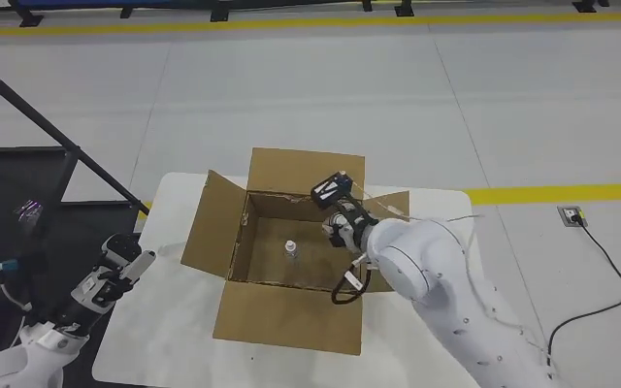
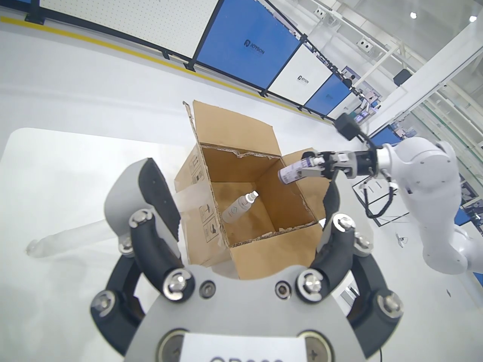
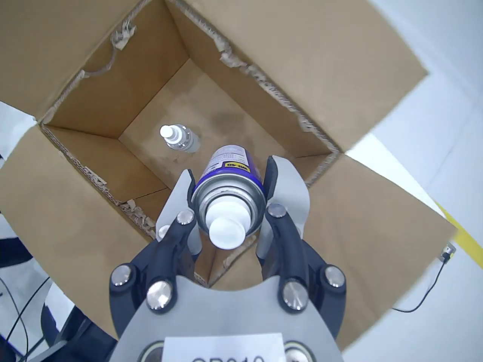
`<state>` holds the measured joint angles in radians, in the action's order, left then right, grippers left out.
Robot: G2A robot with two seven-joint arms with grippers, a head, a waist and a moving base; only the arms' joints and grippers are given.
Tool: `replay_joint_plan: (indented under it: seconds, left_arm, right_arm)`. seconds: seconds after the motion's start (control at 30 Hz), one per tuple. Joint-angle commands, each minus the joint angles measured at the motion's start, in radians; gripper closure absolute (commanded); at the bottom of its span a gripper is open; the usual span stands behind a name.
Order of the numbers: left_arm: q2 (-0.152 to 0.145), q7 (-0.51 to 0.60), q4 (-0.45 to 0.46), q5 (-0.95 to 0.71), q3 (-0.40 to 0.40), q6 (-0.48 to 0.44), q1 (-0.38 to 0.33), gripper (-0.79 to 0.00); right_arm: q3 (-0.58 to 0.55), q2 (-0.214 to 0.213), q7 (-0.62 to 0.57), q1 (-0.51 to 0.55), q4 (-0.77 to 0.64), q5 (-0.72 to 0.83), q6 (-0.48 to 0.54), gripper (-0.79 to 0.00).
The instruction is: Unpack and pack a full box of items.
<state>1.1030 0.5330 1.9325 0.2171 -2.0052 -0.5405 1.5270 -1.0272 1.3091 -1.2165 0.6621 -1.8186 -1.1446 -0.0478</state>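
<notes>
An open cardboard box (image 1: 291,310) (image 2: 264,258) (image 3: 339,58) stands on the white table (image 1: 165,320), its flaps folded outward. A small white spray bottle (image 1: 290,248) (image 2: 239,208) (image 3: 179,138) stands on the box floor. My right gripper (image 1: 340,228) (image 2: 307,169) (image 3: 228,178) is above the box's right side, shut on a blue spray can (image 3: 228,186) (image 2: 292,173) with a white nozzle. My left gripper (image 1: 131,262) (image 2: 241,194) hangs open and empty over the table's left edge, well clear of the box.
A clear plastic bag or wrap (image 2: 71,237) lies on the table left of the box. A black frame (image 1: 58,145) rises at the left of the table. A cable and floor socket (image 1: 572,215) sit at the right, by a yellow floor line.
</notes>
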Motion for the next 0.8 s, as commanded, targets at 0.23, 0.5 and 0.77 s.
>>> replay_joint_plan:
  seconds: [0.23, 0.5, 0.77]
  left_arm:
    - [0.0, 0.0, 0.0, 0.0, 0.0, 0.0, 0.0, -0.785]
    - [0.0, 0.0, 0.0, 0.0, 0.0, 0.0, 0.0, -0.785]
    - [0.0, 0.0, 0.0, 0.0, 0.0, 0.0, 0.0, -0.785]
  right_arm:
    - [-0.329, -0.049, 0.014, 0.217, -0.249, -0.091, -0.006, 0.0]
    - [-0.491, -0.067, 0.037, 0.314, -0.15, -0.098, 0.003, 0.0]
    - [-0.537, -0.076, 0.062, 0.316, 0.096, -0.022, 0.059, 0.0]
